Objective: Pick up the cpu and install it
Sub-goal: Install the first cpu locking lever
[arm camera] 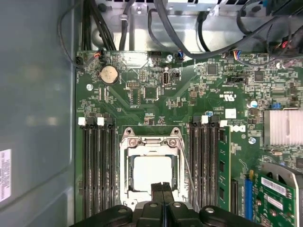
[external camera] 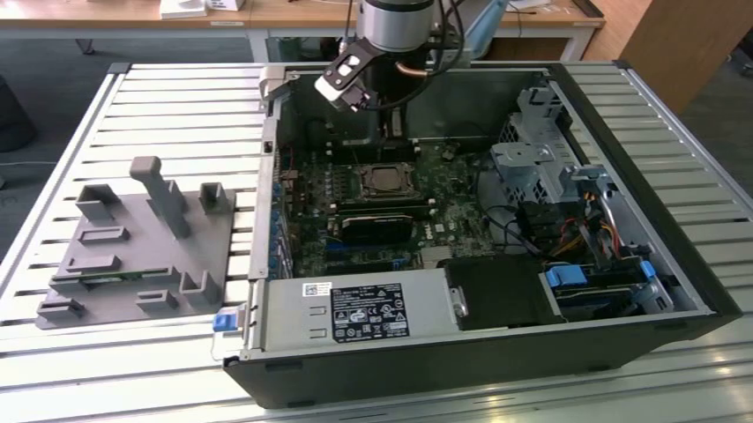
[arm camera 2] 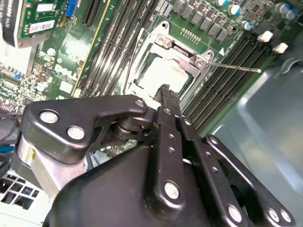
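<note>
Open case (external camera: 471,366) on the bench (external camera: 176,97), jaws together just above the seated cpu (arm camera: 152,172); pressing it skewed might wreck the socket (arm camera: 125,161)

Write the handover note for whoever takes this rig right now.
Gripper: shut, holding nothing, poised over one edge of the cpu inside the open computer case. I cannot tell if it touches.
Cpu: lies flat in the motherboard socket, silver top up, between the memory slots.
Done: cpu is already in the socket.
Left: cannot tell from these views whether it is fully seated or the socket is latched.
</note>
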Motion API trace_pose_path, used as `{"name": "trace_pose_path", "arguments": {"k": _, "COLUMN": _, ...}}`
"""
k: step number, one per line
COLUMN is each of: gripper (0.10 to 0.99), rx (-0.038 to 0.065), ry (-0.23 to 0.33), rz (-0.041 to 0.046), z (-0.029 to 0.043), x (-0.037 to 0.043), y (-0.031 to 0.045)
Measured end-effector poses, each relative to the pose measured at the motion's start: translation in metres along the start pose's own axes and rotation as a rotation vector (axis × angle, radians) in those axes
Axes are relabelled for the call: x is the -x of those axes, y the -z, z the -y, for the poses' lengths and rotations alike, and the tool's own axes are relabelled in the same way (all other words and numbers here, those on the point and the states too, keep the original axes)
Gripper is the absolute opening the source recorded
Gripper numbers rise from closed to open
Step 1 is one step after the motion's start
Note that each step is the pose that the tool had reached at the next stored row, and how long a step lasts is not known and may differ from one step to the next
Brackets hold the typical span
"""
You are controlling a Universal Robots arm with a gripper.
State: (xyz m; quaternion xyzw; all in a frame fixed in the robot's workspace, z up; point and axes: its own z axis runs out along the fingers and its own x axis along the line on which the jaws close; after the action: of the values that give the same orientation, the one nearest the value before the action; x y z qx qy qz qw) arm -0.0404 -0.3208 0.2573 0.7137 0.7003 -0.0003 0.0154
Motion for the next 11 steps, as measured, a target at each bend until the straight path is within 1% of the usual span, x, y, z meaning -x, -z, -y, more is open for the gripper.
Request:
{"name": "trace_pose_path", "arguments": {"k": 6, "gripper": 0.106, "rx": 0.000, "ry": 0.000, "rz": 0.0000, "z": -0.0003, "x": 0.0003, "y": 0.0136}}
{"name": "trace_pose_path", "arguments": {"k": 9, "gripper": 0.106, "rx": 0.000, "ry": 0.000, "rz": 0.0000, "z": -0.0004, "x": 0.0004, "y": 0.0178}}
{"name": "trace_pose_path", "arguments": {"k": 11, "gripper": 0.106, "rx": 0.000, "ry": 0.001, "rz": 0.0011, "z": -0.0004, "x": 0.0003, "y": 0.0181}}
